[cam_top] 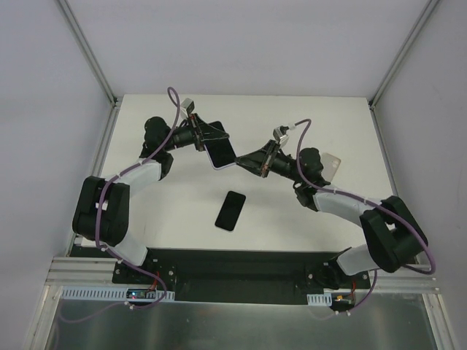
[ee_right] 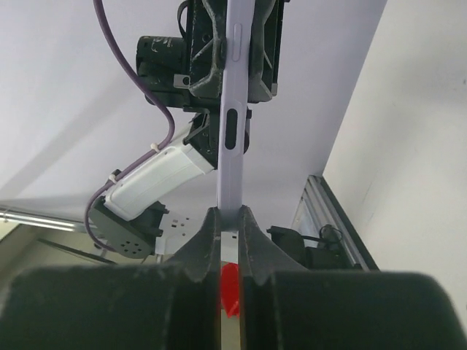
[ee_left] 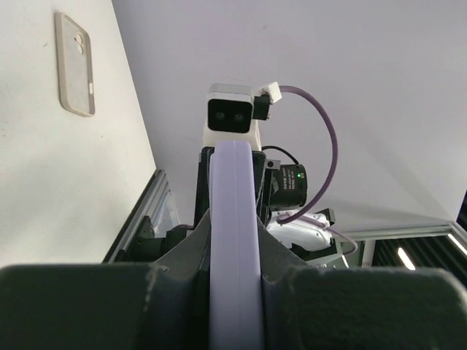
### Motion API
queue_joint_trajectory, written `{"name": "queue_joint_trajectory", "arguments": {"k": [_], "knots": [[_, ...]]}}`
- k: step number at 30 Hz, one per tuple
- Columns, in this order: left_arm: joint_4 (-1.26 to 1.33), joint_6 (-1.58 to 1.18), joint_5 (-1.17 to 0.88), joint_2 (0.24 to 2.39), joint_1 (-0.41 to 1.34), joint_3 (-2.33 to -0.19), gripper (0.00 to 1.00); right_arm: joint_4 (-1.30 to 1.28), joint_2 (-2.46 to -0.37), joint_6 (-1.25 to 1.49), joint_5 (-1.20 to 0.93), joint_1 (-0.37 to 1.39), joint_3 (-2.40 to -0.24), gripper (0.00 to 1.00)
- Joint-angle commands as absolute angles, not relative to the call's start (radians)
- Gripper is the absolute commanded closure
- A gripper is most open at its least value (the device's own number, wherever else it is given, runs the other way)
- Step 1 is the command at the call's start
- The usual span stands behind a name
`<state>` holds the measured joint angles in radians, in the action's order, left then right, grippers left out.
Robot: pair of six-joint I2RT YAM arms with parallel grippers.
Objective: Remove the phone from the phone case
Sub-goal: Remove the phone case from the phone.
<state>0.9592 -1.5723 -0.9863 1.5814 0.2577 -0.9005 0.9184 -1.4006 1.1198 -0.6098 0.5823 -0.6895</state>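
Pale grey walls box in a white counter, with both arms reaching toward the middle of its far half. The left claw and the right claw meet there on the same thing: a slim lavender-rimmed dark-faced phone, held up off the counter between them. The left claw is clamped on its left end and the right claw is pinched tight on the opposite end. From both wrist cameras you see it edge-on, a thin lavender strip squeezed between black fingers. The right wrist view also shows a side button and a dark oval slot along that edge (I honestly can't tell where case stops and phone starts).

Nearer than that, about mid-counter, a plain black rectangular phone lies flat, a bit tilted, nothing touching it. Over on the far right there's a beige phone case, partly hidden behind the right arm. In the left wrist view it lies flat on the counter, with its camera cutout visible. It sits well apart from the lavender phone and from the black one. Purple cables loop off both wrists.
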Motion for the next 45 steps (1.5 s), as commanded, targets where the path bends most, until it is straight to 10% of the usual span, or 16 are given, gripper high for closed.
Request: {"name": "queue_joint_trajectory", "arguments": {"k": [1, 45], "knots": [[1.022, -1.583, -0.997, 1.526, 0.27, -0.926, 1.0, 1.478, -1.52, 1.404, -0.604, 0.598, -0.663, 0.99], [1.27, -2.056, -0.859, 1.336, 0.308, -1.022, 1.0, 1.534, -1.723, 1.2, -0.834, 0.693, -1.143, 0.99]]}}
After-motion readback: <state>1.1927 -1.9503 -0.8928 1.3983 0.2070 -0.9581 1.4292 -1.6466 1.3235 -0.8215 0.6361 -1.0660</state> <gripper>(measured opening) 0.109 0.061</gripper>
